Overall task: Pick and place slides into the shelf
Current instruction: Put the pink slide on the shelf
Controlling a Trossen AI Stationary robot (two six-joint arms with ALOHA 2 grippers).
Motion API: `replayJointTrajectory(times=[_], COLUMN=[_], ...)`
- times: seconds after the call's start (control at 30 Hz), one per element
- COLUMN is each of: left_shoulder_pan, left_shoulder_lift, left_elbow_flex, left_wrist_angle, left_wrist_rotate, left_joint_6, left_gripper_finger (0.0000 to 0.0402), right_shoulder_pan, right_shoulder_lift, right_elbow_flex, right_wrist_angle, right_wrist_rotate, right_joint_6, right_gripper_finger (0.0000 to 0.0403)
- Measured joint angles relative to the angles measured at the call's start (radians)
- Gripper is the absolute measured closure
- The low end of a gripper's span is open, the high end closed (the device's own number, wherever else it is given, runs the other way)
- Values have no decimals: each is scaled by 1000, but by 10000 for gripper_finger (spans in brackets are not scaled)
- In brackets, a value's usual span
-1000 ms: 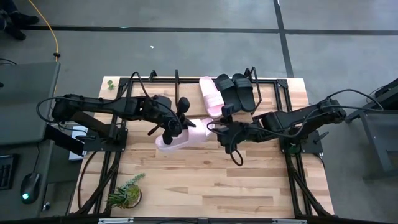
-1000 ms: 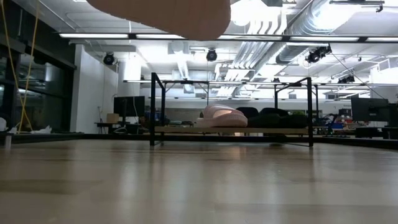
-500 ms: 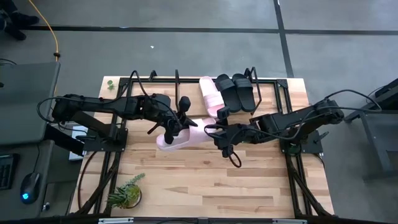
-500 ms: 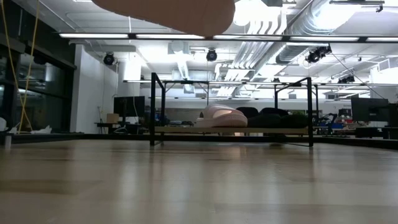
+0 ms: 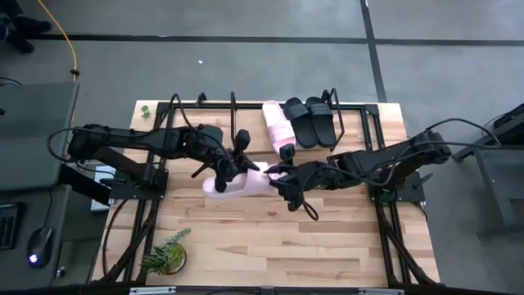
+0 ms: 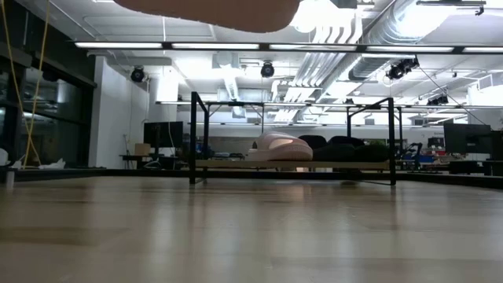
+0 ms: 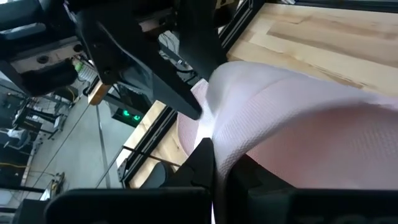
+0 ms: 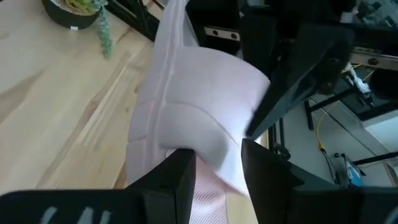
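Here, your left claw clamped shut on a pink slide above the counter, right claw part open at its other end, three slides sat on the shelf.

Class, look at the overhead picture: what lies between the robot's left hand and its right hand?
In the high view, one pale pink slide spans the gap, with the left hand shut on one end and the right hand at the other.

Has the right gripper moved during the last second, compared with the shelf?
Yes. In the high view the right gripper has slid leftward, away from below the black slides on the shelf, reaching the pink slide that the left gripper holds.
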Motion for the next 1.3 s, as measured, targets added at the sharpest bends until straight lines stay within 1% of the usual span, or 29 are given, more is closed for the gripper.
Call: replayJointTrajectory(times=[0.2,0.3,0.4,0.57,0.6,0.73,0.83,0.97,1.03,1.3], left_shoulder_pan=[0,0,1,0,0,0,0,-1,-1,0], left_shoulder_lift=[0,1,1,1,1,1,-1,1,2,1], left_elbow_flex=[0,-2,-2,-2,-2,0,0,0,0,0], left_wrist_angle=[18,8,-4,-30,-33,-33,-35,-42,-43,-30], left_wrist_rotate=[29,29,19,-31,-39,-80,-141,-285,-356,-583], left_joint_6=[8,7,6,-5,-9,-17,-19,-39,-46,-84], left_gripper_finger=[401,401,401,401,401,401,394,369,350,257], right_shoulder_pan=[-6,-5,-6,-9,-9,-11,-14,-14,-16,-14], right_shoulder_lift=[38,56,61,64,64,64,64,64,64,63], right_elbow_flex=[0,0,0,0,0,0,0,0,1,2], right_wrist_angle=[49,61,63,63,63,60,48,23,18,-12], right_wrist_rotate=[-30,-19,4,26,30,62,89,147,169,240], right_joint_6=[-7,-12,-11,-9,-9,21,42,63,63,74], right_gripper_finger=[284,289,311,387,394,393,399,400,400,402])
